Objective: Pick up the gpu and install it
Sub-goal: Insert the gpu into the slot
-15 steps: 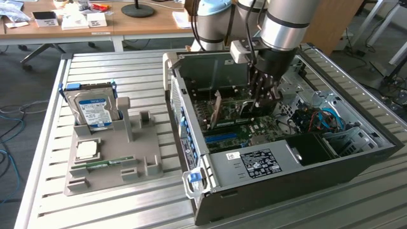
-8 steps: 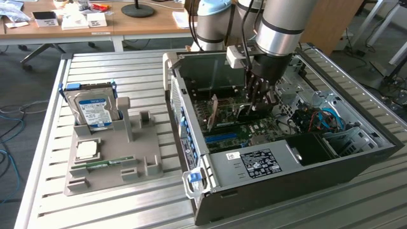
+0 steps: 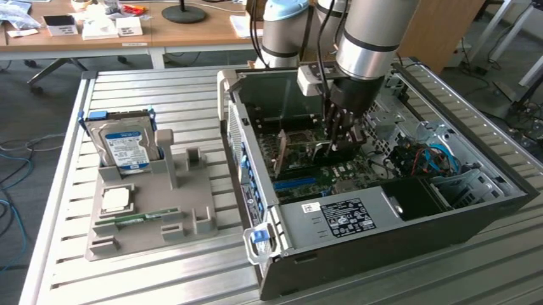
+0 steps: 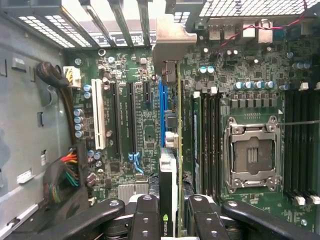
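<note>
The open computer case [image 3: 254, 184] lies on its side on the metal table, and my arm reaches down into it. My gripper [image 3: 339, 136] is shut on the gpu [image 3: 294, 151], a thin dark card standing on edge over the motherboard. In the wrist view the black fingers [image 4: 145, 212] clamp the gpu [image 4: 168, 165] from both sides. The card runs edge-on along the blue expansion slot [image 4: 162, 100], and its metal end bracket [image 4: 172, 37] is still short of the case's rear slot openings. I cannot tell whether the card is fully seated in the slot.
A grey holder [image 3: 152, 210] beside the case at the exterior view's left carries a silver hard drive [image 3: 126, 147], a processor chip [image 3: 114, 200] and a green memory stick [image 3: 136, 219]. Inside the case are the power supply [image 3: 339, 216], the processor socket [image 4: 250, 155] and a cable bundle [image 4: 60, 175].
</note>
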Robot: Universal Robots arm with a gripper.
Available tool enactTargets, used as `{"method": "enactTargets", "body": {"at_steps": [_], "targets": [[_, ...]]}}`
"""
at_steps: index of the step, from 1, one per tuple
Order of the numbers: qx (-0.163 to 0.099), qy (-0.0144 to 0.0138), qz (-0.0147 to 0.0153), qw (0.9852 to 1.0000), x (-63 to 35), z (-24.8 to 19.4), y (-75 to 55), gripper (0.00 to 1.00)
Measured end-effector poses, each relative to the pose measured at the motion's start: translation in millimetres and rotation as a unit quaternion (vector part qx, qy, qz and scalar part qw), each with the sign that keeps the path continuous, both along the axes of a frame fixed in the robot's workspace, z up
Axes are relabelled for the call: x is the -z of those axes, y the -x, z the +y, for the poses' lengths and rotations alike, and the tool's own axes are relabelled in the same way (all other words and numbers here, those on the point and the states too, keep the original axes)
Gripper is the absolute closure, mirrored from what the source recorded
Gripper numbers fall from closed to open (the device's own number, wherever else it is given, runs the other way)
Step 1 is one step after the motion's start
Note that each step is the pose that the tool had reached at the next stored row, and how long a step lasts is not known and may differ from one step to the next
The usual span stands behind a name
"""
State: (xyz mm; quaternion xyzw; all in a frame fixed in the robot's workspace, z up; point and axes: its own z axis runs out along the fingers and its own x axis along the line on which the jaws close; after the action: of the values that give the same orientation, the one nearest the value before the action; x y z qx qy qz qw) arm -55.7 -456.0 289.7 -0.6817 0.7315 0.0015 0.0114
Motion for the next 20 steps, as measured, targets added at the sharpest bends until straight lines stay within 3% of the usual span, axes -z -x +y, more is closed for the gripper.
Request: {"method": "enactTargets", "body": {"at_steps": [20], "targets": [[0.000, 0.0000, 0.0000, 1.0000, 15.1, -3.2, 5.9, 0.73]]}}
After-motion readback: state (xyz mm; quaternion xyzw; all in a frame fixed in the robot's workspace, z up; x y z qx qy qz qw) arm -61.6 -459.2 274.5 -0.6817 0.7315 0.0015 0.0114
